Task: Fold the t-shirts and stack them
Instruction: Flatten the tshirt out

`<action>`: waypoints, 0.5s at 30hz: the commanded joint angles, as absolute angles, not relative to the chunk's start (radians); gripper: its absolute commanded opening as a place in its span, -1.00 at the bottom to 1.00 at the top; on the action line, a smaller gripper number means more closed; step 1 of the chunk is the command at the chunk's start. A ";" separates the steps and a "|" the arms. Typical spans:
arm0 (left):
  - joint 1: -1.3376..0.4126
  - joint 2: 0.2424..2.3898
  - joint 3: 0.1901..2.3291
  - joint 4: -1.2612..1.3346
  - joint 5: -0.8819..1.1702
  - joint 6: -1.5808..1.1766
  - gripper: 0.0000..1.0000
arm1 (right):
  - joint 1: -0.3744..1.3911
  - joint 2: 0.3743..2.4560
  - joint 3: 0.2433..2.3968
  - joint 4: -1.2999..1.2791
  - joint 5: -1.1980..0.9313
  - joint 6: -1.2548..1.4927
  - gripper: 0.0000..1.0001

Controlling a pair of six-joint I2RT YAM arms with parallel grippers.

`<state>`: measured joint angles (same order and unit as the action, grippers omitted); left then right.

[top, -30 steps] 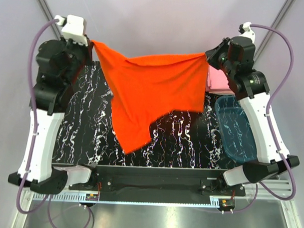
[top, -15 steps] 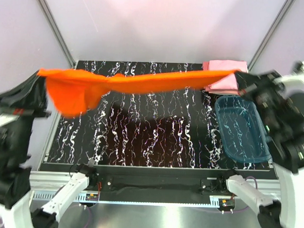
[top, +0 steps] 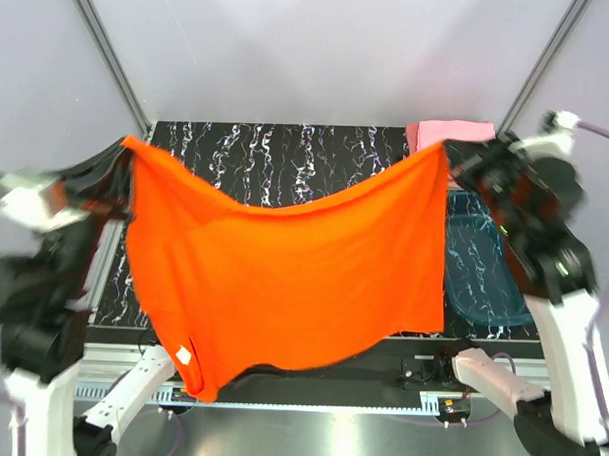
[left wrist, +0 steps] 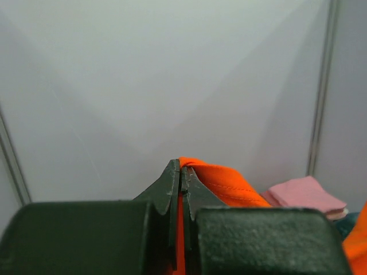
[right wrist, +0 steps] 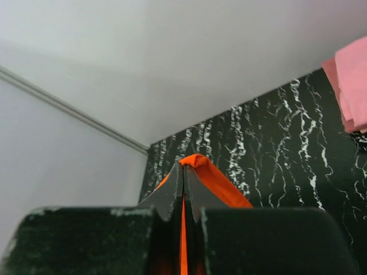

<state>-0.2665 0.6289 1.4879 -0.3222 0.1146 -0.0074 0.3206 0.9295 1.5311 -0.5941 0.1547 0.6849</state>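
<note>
A bright orange-red t-shirt hangs spread wide in the air above the black marbled table, sagging in the middle and reaching down past the table's near edge. My left gripper is shut on its upper left corner. Shut on the upper right corner is my right gripper. A light pink folded t-shirt lies at the table's far right corner, also seen as the pink folded t-shirt in the left wrist view and the pink folded t-shirt in the right wrist view.
A translucent teal tub stands along the table's right side, partly behind the hanging cloth and the right arm. Metal frame posts rise at the back corners. The orange cloth hides most of the tabletop.
The shirt was stretched into a thin band between the arms half a second ago; now both grippers have drawn nearer and the cloth hangs open as a broad sheet toward the near edge.
</note>
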 commanded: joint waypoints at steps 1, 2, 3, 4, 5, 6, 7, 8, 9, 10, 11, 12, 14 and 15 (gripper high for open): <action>-0.261 0.776 1.335 -0.203 -0.035 0.161 -1.00 | 0.318 1.092 1.480 -0.460 0.190 0.658 -1.00; -0.261 0.800 1.306 -0.184 -0.057 0.190 -1.00 | 0.318 1.126 1.450 -0.401 0.177 0.650 -1.00; -0.259 0.851 1.254 -0.163 -0.078 0.236 -1.00 | 0.318 1.162 1.436 -0.372 0.164 0.637 -1.00; -0.258 0.882 1.230 -0.123 -0.101 0.256 -1.00 | 0.316 1.240 1.424 -0.315 0.154 0.626 -1.00; -0.239 0.914 1.209 -0.097 -0.103 0.274 -1.00 | 0.316 1.285 1.396 -0.284 0.152 0.615 -1.00; -0.224 0.987 1.169 -0.072 -0.097 0.288 -1.00 | 0.314 1.326 1.384 -0.249 0.150 0.588 -1.00; -0.180 1.029 1.157 -0.031 -0.066 0.291 -1.00 | 0.299 1.415 1.361 -0.180 0.135 0.571 -1.00; -0.179 1.076 1.148 -0.014 -0.043 0.290 -1.00 | 0.299 1.464 1.359 -0.155 0.123 0.571 -1.00; -0.129 1.171 1.143 -0.003 -0.019 0.285 -1.00 | 0.278 1.565 1.362 -0.135 0.117 0.581 -1.00; -0.105 1.222 1.149 0.030 0.032 0.282 -1.00 | 0.264 1.615 1.370 -0.108 0.094 0.590 -1.00; -0.062 1.276 1.158 0.043 0.058 0.279 -1.00 | 0.250 1.665 1.385 -0.089 0.075 0.604 -1.00; -0.045 1.376 1.192 0.060 0.084 0.278 -1.00 | 0.224 1.759 1.400 -0.072 0.052 0.629 -1.00; -0.017 1.486 1.247 0.066 0.136 0.276 -1.00 | 0.204 1.851 1.461 -0.041 0.003 0.652 -1.00; -0.005 1.590 1.322 0.049 0.146 0.278 -1.00 | 0.195 1.932 1.485 -0.029 -0.033 0.667 -1.00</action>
